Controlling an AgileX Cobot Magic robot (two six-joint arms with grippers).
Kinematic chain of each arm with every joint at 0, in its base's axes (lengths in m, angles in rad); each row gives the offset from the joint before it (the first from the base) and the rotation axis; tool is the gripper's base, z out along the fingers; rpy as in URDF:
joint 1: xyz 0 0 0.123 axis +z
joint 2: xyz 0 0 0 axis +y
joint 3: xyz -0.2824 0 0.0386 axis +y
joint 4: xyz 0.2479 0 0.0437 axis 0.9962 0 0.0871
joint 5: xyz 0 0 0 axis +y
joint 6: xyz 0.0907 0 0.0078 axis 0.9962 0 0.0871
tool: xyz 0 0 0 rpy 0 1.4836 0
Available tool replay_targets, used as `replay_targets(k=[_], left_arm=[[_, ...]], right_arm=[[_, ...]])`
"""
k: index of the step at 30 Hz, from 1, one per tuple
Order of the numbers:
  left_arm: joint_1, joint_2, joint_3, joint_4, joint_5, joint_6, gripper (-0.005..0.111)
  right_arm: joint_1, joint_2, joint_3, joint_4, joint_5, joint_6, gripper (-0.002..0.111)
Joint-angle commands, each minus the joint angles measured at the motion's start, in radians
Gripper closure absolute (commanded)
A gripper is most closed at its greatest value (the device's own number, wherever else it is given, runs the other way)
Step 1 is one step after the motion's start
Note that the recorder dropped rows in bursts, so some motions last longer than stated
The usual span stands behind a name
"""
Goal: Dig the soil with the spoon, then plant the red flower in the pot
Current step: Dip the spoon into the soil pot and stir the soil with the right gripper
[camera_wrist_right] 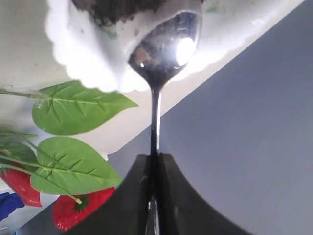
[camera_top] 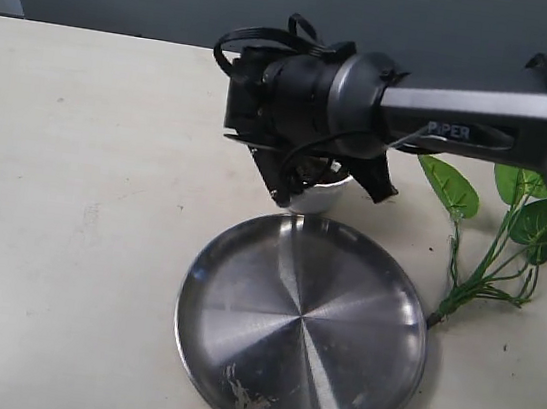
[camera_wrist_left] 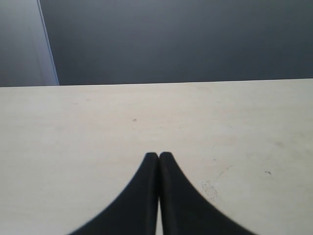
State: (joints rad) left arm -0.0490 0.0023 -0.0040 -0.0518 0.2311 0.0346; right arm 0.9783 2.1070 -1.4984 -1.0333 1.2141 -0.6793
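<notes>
Tabletop: right hand pinches spoon at pot; left hand pressed together.

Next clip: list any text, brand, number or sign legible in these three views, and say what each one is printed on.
"PIPER": pale letters on the dark forearm of the right arm, exterior view; the first letter is partly hidden by a cable, so it is only partly legible.
Nothing else is readable: the steel plate, the white pot, the spoon and the table carry no markings in any view.
</notes>
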Motion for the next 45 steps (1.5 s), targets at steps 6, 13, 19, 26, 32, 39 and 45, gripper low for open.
replay_targets(k=[6, 13, 19, 26, 32, 39, 45], left_arm=[[-0.003, -0.002, 0.004, 0.002, -0.013, -0.002, 0.106], [-0.003, -0.002, 0.004, 0.002, -0.013, -0.002, 0.106], [-0.003, -0.002, 0.004, 0.005, -0.013, -0.002, 0.106], [-0.003, -0.002, 0.004, 0.005, -0.013, -0.002, 0.106], [-0.003, -0.002, 0.004, 0.005, -0.013, -0.002, 0.106], [-0.003, -0.002, 0.004, 0.005, -0.013, -0.002, 0.106], [-0.003, -0.002, 0.004, 0.005, -0.013, -0.002, 0.106]], right_arm=[[0.019, 0.032, 0.001, -0.043, -0.030, -0.002, 0.109], [-0.009, 0.030, -0.004, -0.187, 0.007, 0.002, 0.109], [-0.011, 0.029, -0.004, -0.160, 0.007, 0.002, 0.109], [0.015, 0.031, -0.004, -0.001, -0.053, 0.000, 0.109], [0.033, 0.033, -0.004, -0.027, -0.080, 0.000, 0.109], [0.000, 0.027, -0.004, -0.199, -0.020, 0.081, 0.109], [-0.001, 0.017, -0.004, -0.179, -0.020, 0.081, 0.109]])
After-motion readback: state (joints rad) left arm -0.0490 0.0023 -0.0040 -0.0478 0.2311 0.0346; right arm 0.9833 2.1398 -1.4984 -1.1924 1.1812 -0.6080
